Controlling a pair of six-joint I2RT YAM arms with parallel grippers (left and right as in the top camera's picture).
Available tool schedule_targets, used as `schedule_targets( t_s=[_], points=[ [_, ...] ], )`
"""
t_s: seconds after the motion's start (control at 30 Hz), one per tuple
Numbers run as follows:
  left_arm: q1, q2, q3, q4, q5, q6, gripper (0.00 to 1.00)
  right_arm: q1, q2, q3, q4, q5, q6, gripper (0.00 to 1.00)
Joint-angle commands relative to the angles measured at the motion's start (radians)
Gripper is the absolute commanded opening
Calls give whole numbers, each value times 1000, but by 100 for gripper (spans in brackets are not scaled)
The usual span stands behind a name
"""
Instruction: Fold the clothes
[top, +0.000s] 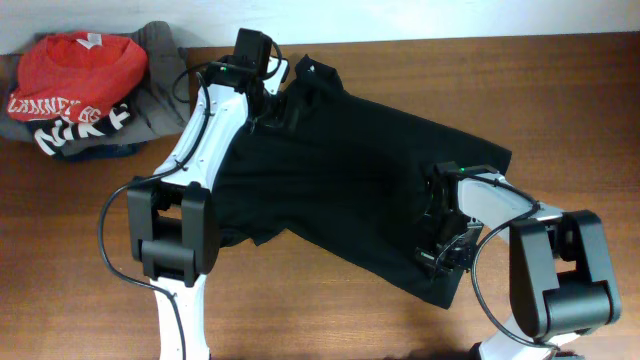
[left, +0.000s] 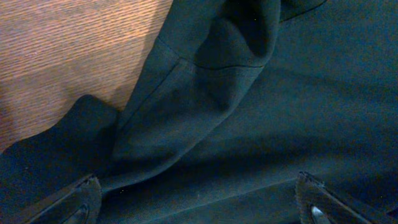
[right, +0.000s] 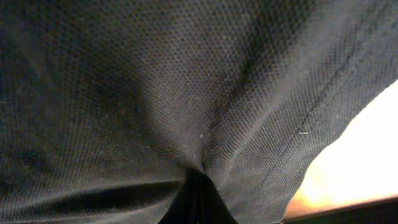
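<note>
One black garment (top: 350, 170), one red shirt (top: 80, 65) and one grey garment (top: 165, 50) (both at the tabletop's (top: 570, 90) far left corner), two arms (top: 205, 130) (top: 495, 200).

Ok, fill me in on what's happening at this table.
Two robot arms are working on a black shirt spread out, rumpled and not yet folded, on a wooden table. The right gripper is shut on the shirt, pinching a bunch of fabric near its lower right edge. The left gripper is open just above the shirt's upper part by a sleeve seam, holding nothing. A pile of other clothes sits in the far left corner, away from both arms.
</note>
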Motion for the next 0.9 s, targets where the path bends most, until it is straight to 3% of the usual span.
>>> schedule_targets(
  t_s=[0.0,0.4,0.87],
  points=[
    [-4,5,8,2,10,11,99,2,50,-80,20,37,63,4],
    [-4,5,8,2,10,11,99,-39,50,-84,10,98,238,4],
    [-4,5,8,3,10,11,99,-400,40,-84,59,154,150,4]
  ],
)
